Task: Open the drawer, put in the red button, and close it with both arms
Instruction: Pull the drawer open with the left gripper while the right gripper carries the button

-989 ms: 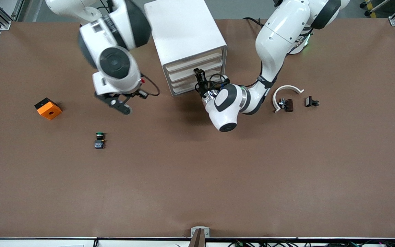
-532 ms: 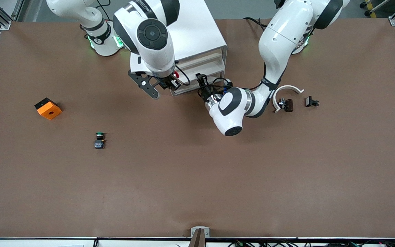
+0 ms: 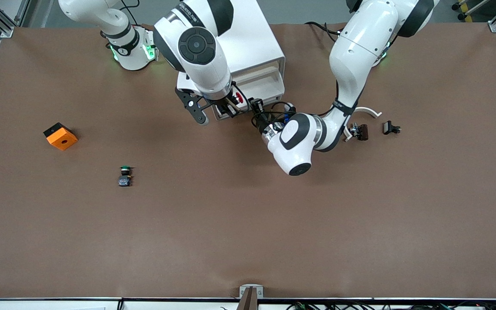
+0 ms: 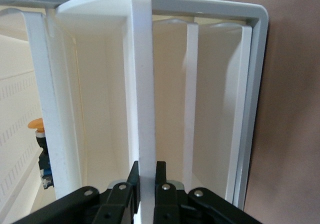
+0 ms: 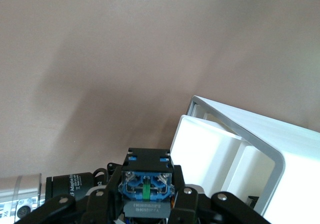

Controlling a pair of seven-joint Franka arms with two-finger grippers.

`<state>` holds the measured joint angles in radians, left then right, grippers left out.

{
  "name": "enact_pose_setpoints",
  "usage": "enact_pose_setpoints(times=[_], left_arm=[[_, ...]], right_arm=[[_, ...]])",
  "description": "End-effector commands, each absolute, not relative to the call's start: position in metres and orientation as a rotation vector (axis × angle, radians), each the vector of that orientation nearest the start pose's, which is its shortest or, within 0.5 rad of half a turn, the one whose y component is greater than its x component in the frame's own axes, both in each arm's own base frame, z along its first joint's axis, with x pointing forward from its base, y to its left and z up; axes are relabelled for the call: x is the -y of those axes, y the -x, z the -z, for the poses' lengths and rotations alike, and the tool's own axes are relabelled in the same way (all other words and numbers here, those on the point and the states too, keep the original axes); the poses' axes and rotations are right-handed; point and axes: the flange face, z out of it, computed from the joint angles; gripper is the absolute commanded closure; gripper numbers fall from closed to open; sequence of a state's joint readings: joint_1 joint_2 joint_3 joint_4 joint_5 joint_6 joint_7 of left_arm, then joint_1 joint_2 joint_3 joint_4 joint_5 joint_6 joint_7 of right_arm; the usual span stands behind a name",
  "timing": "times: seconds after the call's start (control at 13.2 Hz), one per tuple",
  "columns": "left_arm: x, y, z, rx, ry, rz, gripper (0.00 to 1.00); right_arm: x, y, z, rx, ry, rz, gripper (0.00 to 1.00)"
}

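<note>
The white drawer cabinet (image 3: 239, 38) stands at the robots' side of the table, and its low drawer (image 3: 269, 91) is pulled out. My left gripper (image 3: 256, 104) is shut on the drawer's white front lip (image 4: 146, 134). My right gripper (image 3: 232, 106) is shut on the red button (image 3: 239, 98) and holds it over the open drawer's end toward the right arm. In the right wrist view the button's blue base (image 5: 146, 184) sits between the fingers, beside the drawer (image 5: 210, 149). An orange-capped piece shows in the left wrist view (image 4: 36, 126).
A green-capped button (image 3: 124, 176) and an orange block (image 3: 60, 136) lie toward the right arm's end. A white curved piece (image 3: 366, 111) and two small dark parts (image 3: 358, 130) (image 3: 391, 127) lie toward the left arm's end.
My right arm has swung from the table beside the cabinet to over the drawer, carrying the red button. My left gripper has drawn the drawer front a little toward the front camera.
</note>
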<state>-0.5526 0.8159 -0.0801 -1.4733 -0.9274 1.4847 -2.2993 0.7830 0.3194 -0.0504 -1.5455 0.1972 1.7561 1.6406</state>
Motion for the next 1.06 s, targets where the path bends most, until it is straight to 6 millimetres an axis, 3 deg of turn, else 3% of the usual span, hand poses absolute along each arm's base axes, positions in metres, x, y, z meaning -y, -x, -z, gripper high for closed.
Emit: enact_pose_setpoints(times=[0.0, 0.15, 0.38, 0.99], left_arm=[[0.432, -0.499, -0.209, 1.893, 1.143, -1.32, 0.93], [0.418, -0.516, -0.215, 1.926, 1.123, -1.34, 0.93], [0.409, -0.526, -0.216, 1.947, 1.117, -1.35, 0.93], [0.395, -0.546, -0.219, 2.014, 1.116, -1.355, 0.89]], right_arm=[[-0.451, -0.468, -0.467, -1.474, 2.773, -0.34, 0.88], [-0.452, -0.468, -0.468, -1.472, 2.765, -0.335, 0.88], [-0.454, -0.468, -0.461, -1.472, 2.756, -0.331, 0.9], [-0.49, -0.421, -0.427, -1.501, 2.76, -0.322, 0.91]])
